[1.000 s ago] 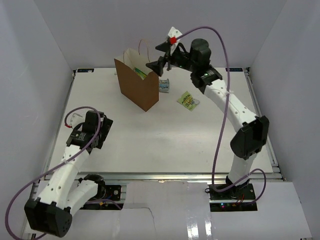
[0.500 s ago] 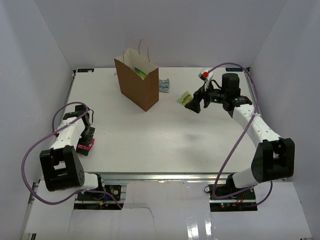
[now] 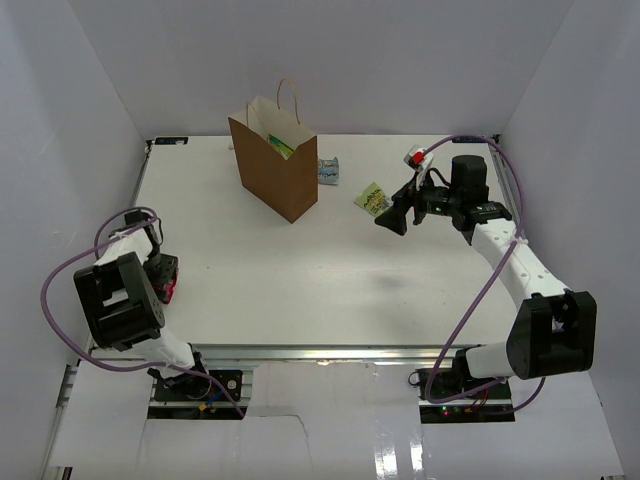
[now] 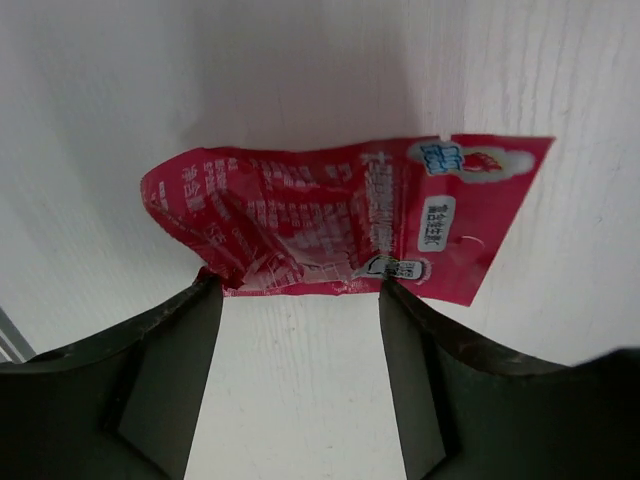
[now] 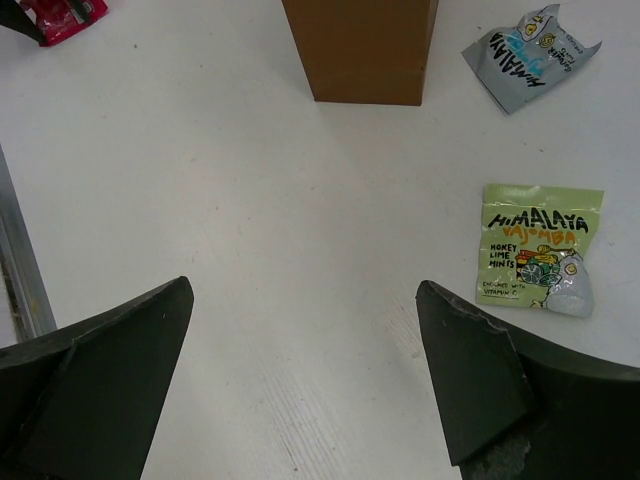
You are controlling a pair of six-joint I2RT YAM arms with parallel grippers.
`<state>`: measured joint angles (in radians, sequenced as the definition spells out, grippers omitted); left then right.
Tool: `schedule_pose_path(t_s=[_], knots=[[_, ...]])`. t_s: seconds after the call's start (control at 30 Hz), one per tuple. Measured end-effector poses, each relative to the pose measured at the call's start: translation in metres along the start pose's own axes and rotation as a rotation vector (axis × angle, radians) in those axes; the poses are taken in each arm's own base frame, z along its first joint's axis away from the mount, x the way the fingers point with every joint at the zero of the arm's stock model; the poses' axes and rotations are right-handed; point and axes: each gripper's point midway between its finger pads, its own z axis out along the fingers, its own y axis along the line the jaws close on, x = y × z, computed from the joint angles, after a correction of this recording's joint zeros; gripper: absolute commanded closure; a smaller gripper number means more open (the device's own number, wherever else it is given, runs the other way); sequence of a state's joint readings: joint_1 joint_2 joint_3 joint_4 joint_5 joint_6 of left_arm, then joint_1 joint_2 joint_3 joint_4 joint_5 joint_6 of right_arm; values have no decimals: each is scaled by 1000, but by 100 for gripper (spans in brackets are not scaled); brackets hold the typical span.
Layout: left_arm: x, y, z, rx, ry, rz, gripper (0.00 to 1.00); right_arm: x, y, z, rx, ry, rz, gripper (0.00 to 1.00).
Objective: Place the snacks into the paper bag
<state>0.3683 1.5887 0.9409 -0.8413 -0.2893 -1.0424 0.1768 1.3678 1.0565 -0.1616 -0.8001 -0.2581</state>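
Note:
The brown paper bag (image 3: 275, 172) stands upright at the back of the table, and a green packet (image 3: 283, 148) shows in its mouth. A grey-blue snack (image 3: 329, 171) lies just right of the bag. A yellow-green snack (image 3: 375, 200) lies further right. My right gripper (image 3: 392, 218) hovers open beside it, over bare table (image 5: 305, 290), with that packet (image 5: 540, 255) just beyond its fingers. A red-pink snack (image 4: 340, 225) lies flat at the table's left edge. My left gripper (image 4: 300, 290) is open, its fingertips at the packet's near edge.
White walls enclose the table on three sides. A metal rail (image 5: 20, 260) runs along the left edge, close to the red packet (image 5: 60, 15). The bag's base (image 5: 360, 50) and the grey-blue packet (image 5: 525, 55) lie ahead of the right gripper.
The right arm left the bag's mouth and came down beside the yellow-green packet. The left arm swung back to the table's left edge over the red packet, and its jaws narrowed a little.

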Motion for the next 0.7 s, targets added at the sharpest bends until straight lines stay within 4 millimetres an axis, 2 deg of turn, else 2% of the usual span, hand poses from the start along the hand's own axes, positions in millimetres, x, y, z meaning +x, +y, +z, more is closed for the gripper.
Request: schedule_pose_path(t_s=[0.1,0.13,0.2,0.23,0.4,0.43,0.5,0.6,0.7], knots=[[-2,1,8,8,17,0,33,0,1,0,-6,-2,5,2],[-2,-1,8,19,21,2,40,0,2,0,-9,-3,6,2],[-4,-5,9,45,20,8,48,-1,2,0,-12,-3,8,2],[-5,-6,10,56,17,13,58,-1,2,0,-13,-4,8,2],[-2,-4,9,100,9,67,73,-1,3,-1,-22,-8,9,2],[-1,-4,9,113,9,77,83,-1,4,-1,-28,-9,9,2],[0,-6,8,146,11,97,91,-2,5,-1,-35,-11,9,2],[5,-14,5,223,23,138,100,-2,7,-1,-41,-13,9,2],[14,-21,1,304,49,172,100,-2,7,-1,-45,-14,10,2]])
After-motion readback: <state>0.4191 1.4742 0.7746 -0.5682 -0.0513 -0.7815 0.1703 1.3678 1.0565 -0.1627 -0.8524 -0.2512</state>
